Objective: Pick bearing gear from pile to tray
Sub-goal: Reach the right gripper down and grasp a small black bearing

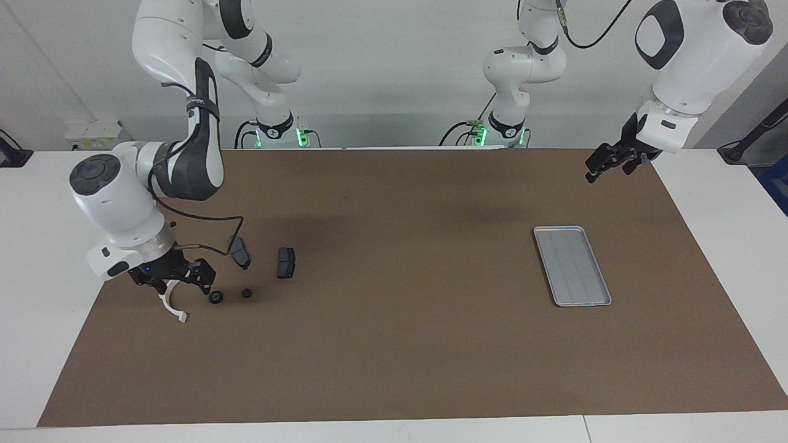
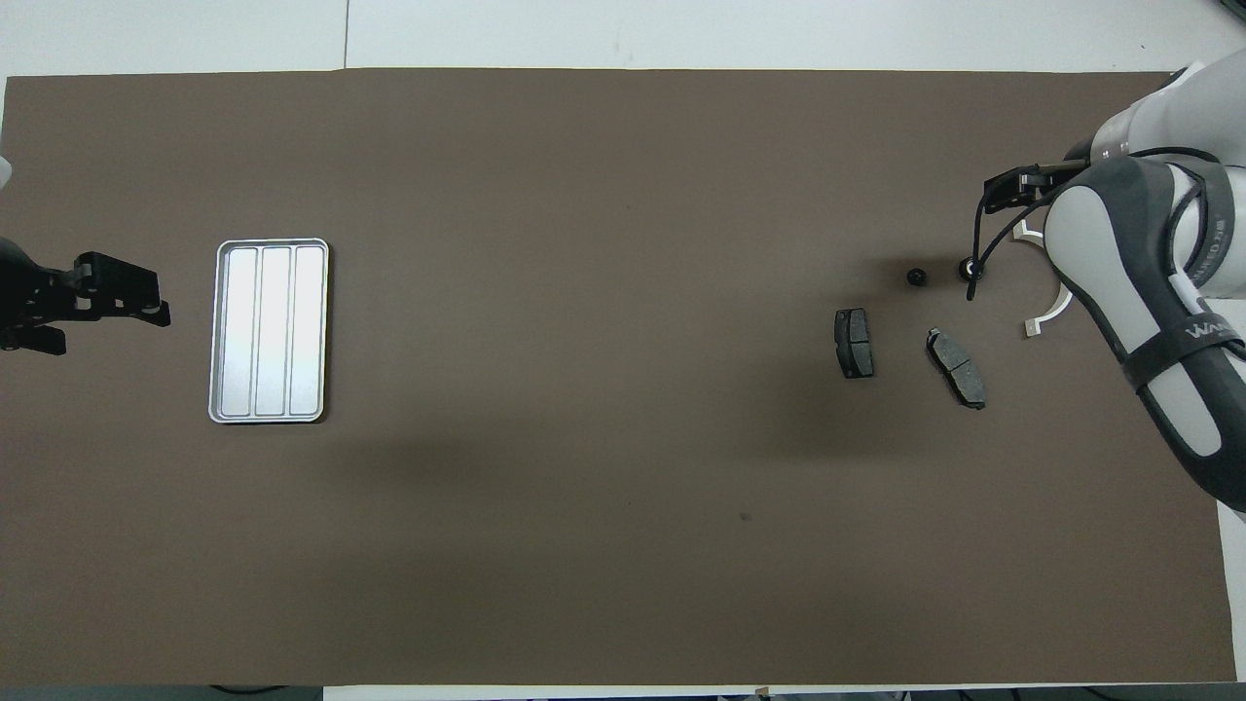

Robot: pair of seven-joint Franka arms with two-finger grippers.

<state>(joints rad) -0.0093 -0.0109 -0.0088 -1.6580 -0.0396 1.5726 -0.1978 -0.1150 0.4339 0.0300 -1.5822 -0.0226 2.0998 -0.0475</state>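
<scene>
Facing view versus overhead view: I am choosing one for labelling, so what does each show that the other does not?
Only the facing view shows both arm bases and the right gripper open, low over the white arc piece, beside the larger black round piece.

Only the overhead view shows the tray's three lanes plainly; there the right arm hides much of the arc.

Both show the tray empty, two brake pads, two black round pieces and the left gripper waiting open.
</scene>
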